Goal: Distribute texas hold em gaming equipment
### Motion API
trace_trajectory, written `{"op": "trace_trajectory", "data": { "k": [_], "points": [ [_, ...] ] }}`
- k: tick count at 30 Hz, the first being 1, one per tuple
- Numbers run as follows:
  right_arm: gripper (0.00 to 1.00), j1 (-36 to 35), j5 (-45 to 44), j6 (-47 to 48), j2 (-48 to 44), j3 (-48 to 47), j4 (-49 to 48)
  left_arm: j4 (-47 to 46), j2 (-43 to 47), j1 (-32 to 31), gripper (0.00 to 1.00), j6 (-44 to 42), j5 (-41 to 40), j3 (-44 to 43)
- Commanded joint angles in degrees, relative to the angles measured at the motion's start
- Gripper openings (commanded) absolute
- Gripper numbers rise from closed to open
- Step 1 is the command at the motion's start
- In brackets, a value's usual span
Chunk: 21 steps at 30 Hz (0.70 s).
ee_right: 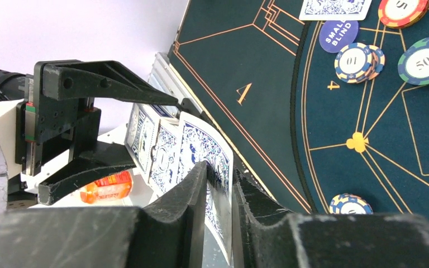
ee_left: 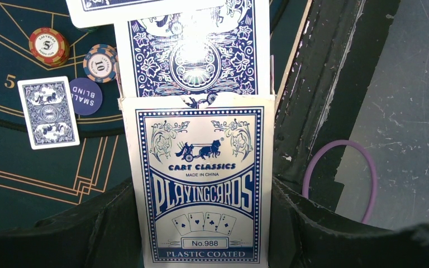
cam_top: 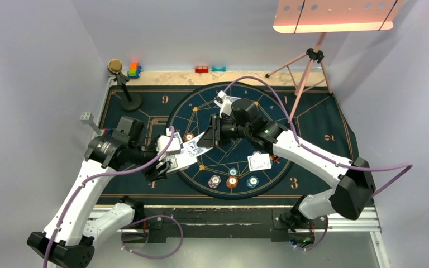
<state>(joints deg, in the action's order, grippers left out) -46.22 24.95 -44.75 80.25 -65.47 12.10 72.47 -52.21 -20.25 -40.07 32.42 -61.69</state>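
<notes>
left claw (cam_top: 173,158) clamped on the card box (ee_left: 201,190), held in the air above the near-left part of the mat (cam_top: 324,123). right claw (ee_right: 220,176) pinched together on the top card (ee_right: 201,145) protruding from that box. chips (cam_top: 232,181) and dealt cards (cam_top: 259,162) lie on the mat.

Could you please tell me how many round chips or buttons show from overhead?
5: three chips along the round mat's near edge, a disc behind them, a chip by the left gripper. Others may be hidden.
</notes>
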Motion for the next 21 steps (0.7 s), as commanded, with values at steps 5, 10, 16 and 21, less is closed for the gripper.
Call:
{"op": "trace_trajectory", "data": {
  "k": [5,10,16,21],
  "points": [
    [0.04,3.92,0.01,1.95,-3.86,-1.92,0.61,-0.93,1.02,0.39,0.00,-0.47,2.57,-2.22],
    [0.00,6.05,1.80,2.03,-3.05,-3.56,0.47,-0.89,1.09,0.39,0.00,-0.57,2.46,-1.88],
    [0.00,8.57,3.23,2.02,1.43,-7.03,-1.36,-0.60,1.28,0.39,0.00,-0.53,2.76,-1.79],
    [0.00,7.90,8.02,0.26,14.94,-11.54,-7.23,-0.32,1.53,0.39,0.00,-0.18,2.98,-2.40]
  ]
}}
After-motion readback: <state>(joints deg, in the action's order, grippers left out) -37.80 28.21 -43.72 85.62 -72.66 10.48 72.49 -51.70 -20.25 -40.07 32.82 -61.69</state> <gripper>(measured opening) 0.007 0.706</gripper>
